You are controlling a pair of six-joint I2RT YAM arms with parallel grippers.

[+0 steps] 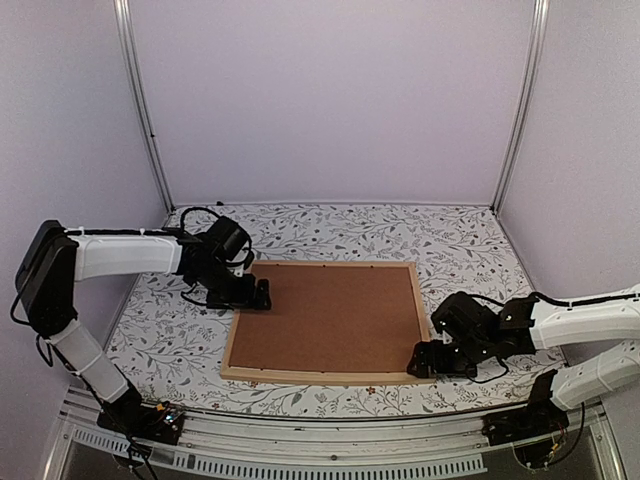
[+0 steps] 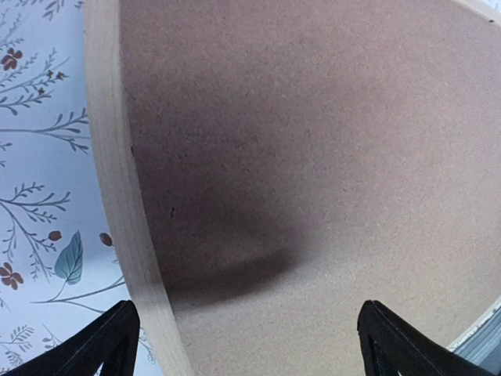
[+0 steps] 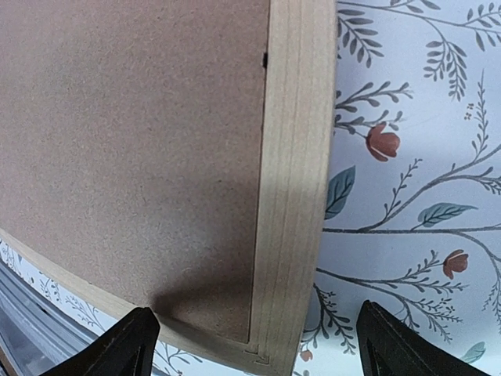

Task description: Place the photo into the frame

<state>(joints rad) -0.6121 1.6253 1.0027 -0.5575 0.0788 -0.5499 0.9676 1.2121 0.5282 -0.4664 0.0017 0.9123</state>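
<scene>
You have open table across the upper centre, between the frame and the back wall, and a narrower strip at lower centre. The frame and its board fill the middle. The left gripper blocks the frame's upper-left corner and the right gripper its lower-right corner. At far left and right, the side walls and posts hem you in.

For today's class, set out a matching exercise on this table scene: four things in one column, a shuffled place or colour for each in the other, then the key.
1. frame
2. backing board
3. left claw
4. right claw

A. plain brown, filling the frame
B. over the frame's near right corner
C. light wood, flat on the floral tablecloth
D. over the frame's left edge

Pairs: 1-C, 2-A, 3-D, 4-B
</scene>
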